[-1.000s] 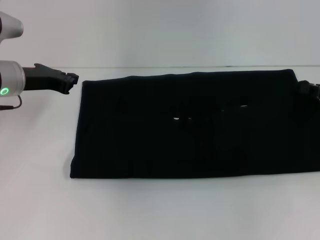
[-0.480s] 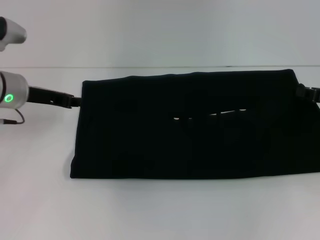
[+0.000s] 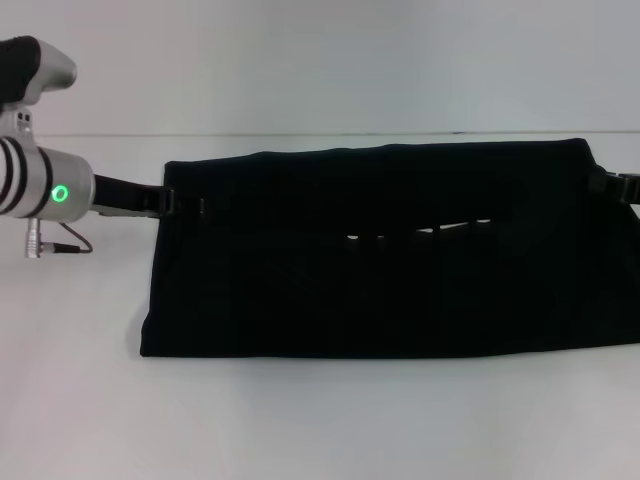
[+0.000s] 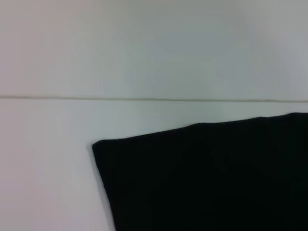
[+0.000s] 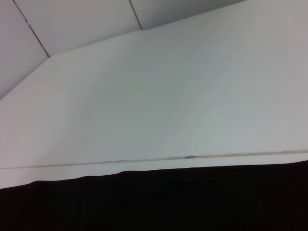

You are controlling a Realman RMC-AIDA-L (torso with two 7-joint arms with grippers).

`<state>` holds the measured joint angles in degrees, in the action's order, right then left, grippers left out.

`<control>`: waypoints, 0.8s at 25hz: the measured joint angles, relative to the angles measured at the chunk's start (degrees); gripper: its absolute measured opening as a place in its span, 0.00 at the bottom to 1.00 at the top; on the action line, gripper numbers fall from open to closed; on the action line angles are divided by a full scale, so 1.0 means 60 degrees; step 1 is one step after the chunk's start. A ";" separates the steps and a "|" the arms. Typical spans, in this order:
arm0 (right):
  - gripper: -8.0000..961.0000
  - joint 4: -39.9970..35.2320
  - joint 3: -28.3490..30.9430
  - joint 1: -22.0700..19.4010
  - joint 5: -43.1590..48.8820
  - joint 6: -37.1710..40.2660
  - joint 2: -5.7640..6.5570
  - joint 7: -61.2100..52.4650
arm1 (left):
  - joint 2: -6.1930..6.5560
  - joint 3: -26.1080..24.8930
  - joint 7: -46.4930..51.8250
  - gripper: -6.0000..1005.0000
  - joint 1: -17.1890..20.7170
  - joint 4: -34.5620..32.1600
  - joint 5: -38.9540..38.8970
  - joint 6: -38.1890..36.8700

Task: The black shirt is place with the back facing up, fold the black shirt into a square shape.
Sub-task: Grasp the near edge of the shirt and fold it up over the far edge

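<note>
We see the big, soft black shirt (image 3: 380, 250) lying folded into a long flat band across the middle of the white table (image 3: 300, 430). Our left gripper (image 3: 172, 203) is above its upper left edge. Our right gripper (image 3: 615, 185) sits at its upper right corner. We cannot tell how wide either one is.

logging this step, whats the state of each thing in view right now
black shirt: lying flat on the table, already folded into a wide rectangle, not yet a square
left gripper: low at the shirt's far left corner, tip above the fabric edge
right gripper: at the shirt's far right corner, mostly out of frame
table: white, shirt spread across it
</note>
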<state>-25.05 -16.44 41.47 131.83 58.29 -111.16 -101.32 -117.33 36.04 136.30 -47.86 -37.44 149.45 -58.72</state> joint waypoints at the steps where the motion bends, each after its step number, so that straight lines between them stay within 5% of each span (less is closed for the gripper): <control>1: 0.06 0.0001 0.0000 0.0002 0.0000 -0.0002 -0.0003 0.0002 | -0.0016 -0.0001 0.0075 0.63 -0.0037 0.0110 0.0002 0.0112; 12: 0.06 -0.0001 -0.0073 0.0074 0.0000 -0.0017 -0.0027 0.0012 | -0.0211 0.0018 0.0152 0.86 -0.0184 0.0741 -0.0017 0.0820; 20: 0.06 0.0011 -0.0081 0.0089 0.0002 -0.0085 -0.0033 0.0012 | -0.0342 0.0312 0.0123 0.84 -0.0269 0.0950 -0.0086 0.1011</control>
<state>-24.98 -16.92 42.00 131.84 57.78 -111.35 -101.25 -119.38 37.91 137.04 -49.47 -31.74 148.94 -52.65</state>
